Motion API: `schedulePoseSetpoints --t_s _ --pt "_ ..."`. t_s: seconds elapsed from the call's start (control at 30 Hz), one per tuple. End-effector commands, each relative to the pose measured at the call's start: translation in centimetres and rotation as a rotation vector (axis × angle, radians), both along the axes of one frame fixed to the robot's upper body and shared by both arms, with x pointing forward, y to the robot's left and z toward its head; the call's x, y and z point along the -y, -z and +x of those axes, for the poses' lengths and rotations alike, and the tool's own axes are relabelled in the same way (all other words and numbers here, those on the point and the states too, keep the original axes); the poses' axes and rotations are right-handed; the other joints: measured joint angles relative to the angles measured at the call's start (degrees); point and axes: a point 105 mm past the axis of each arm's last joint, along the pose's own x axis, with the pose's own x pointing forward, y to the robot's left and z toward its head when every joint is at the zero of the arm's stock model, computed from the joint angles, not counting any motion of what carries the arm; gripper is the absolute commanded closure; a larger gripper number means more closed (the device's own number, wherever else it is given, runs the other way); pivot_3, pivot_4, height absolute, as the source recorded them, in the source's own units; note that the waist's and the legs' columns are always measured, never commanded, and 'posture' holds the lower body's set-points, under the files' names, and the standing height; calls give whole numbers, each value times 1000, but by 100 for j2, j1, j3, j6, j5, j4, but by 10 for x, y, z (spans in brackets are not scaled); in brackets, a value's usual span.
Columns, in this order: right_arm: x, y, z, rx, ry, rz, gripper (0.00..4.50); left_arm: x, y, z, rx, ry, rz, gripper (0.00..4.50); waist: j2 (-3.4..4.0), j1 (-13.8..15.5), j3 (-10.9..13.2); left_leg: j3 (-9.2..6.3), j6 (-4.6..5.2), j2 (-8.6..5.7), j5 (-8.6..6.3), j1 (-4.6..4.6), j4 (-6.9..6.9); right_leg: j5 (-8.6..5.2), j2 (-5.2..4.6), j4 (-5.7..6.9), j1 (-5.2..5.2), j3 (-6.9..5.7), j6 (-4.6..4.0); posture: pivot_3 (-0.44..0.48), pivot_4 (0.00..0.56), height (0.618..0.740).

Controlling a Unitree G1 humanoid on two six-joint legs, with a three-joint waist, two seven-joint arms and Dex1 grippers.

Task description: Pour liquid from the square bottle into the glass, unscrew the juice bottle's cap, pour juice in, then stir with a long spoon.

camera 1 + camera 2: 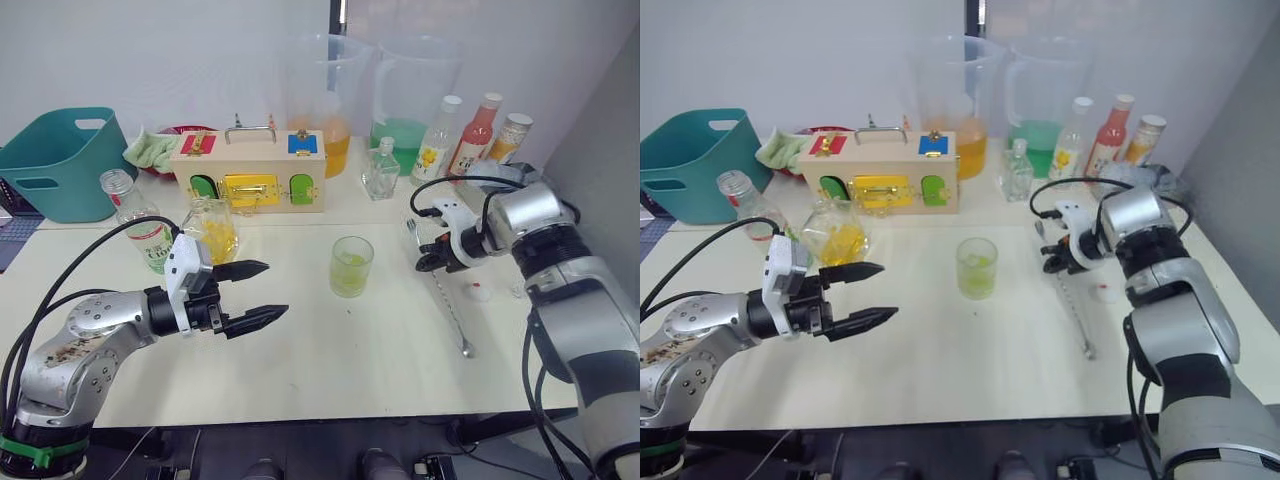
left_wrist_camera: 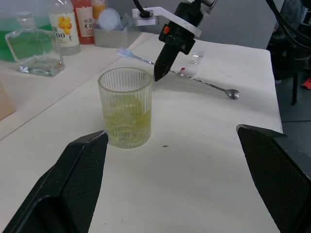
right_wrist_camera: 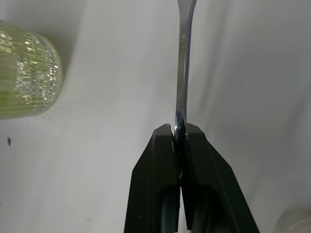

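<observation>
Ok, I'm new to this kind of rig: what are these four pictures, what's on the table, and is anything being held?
It is a two-armed humanoid robot. Two pictures come from its head, looking down over a table; two come from cameras on its wrists. The right pincer is shut on the long spoon, which is just above the table. The left pincer is open and holds nothing. Between them stands the glass, partly full of yellow-green liquid. Behind are a wooden latch box, two big jugs, several bottles and a teal basket.
</observation>
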Motion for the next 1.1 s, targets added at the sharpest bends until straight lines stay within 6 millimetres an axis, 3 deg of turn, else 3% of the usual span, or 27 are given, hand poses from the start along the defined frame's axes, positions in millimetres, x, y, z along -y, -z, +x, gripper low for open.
schedulePoseSetpoints --t_s 0.03,0.2,0.4,0.5,0.57,0.63,0.7,0.87,0.97,1.1 --pt "7 11 2 -3 2 -22 4500 1 -10 -8 42 5 4 30 0 -5 0 0 0 1 0 0 0 0 0 0 0 0 0 0 150 740" --pt "6 15 2 -16 2 -5 4500 -1 -11 -10 41 -6 7 30 0 -12 0 0 -2 1 1 5 0 1 2 2 3 0 -1 0 150 740" --pt "7 -6 0 7 -29 28 2523 -5 -7 -9 37 -18 24 0 0 -5 0 -1 -4 1 2 8 1 1 2 5 6 0 -2 0 150 740" --pt "18 -30 0 62 4 77 1479 -15 -4 -3 31 -54 52 0 5 1 3 -1 -4 0 2 6 0 1 2 4 3 0 -2 0 150 740" --pt "20 -35 0 73 11 88 804 -18 -3 -2 31 -61 61 0 6 -2 3 0 -4 0 2 5 0 1 1 4 2 0 -2 0 150 740" --pt "29 -56 0 183 -26 91 87 -30 0 1 26 -96 71 0 6 -5 4 -1 -4 1 2 6 -2 1 3 2 2 0 -2 0 150 740" --pt "27 -78 -10 320 -146 186 36 -45 6 4 -16 -139 99 0 6 -3 3 0 -3 2 2 5 -4 1 4 1 0 0 -2 0 150 740" --pt "38 -99 -42 601 -254 231 36 -75 18 7 -75 -200 154 0 7 3 3 -3 2 3 -1 5 -9 1 4 -2 2 -2 -2 0 150 740" --pt "41 -104 -59 678 -247 271 36 -89 23 8 -83 -227 177 0 7 1 4 4 1 2 -1 5 -1 1 1 1 2 1 -1 0 150 740" --pt "63 -103 -99 818 -271 362 36 -127 22 17 -54 -340 253 0 7 43 4 -2 2 7 -1 10 -6 1 8 0 8 -2 -2 0 150 740"
